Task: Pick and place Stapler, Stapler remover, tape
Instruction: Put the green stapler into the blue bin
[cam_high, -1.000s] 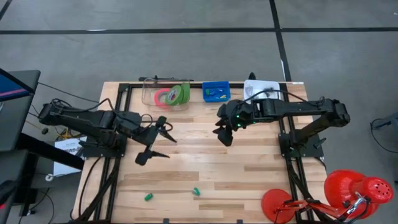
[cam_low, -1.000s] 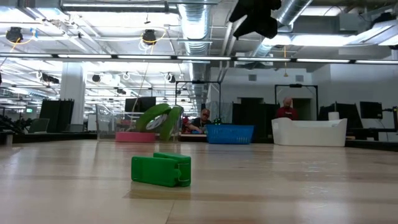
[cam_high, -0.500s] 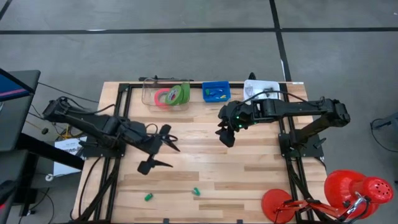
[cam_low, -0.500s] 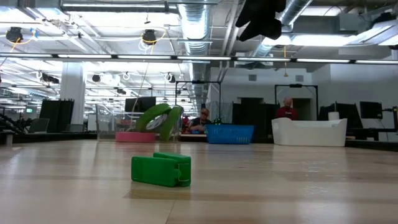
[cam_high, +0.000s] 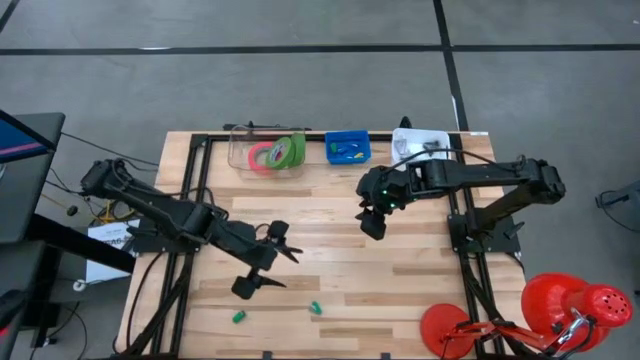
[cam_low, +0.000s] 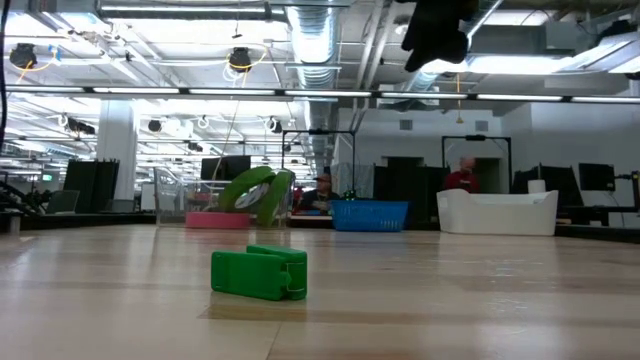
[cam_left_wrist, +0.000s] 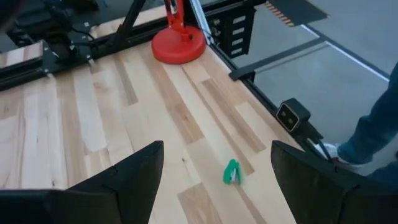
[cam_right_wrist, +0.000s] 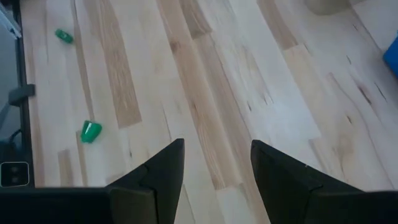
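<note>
My left tool (cam_high: 262, 262) hangs wide open, empty — just before it a green piece (cam_left_wrist: 232, 172); right tool (cam_high: 375, 218) half open, empty.

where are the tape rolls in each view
high view: tape rolls in the clear bin at the table's far edge, left of the blue bin.
low view: tape rolls far back, left of centre.
left wrist view: not in it.
right wrist view: not in it.
shared landmark: the blue bin beside them.
</note>
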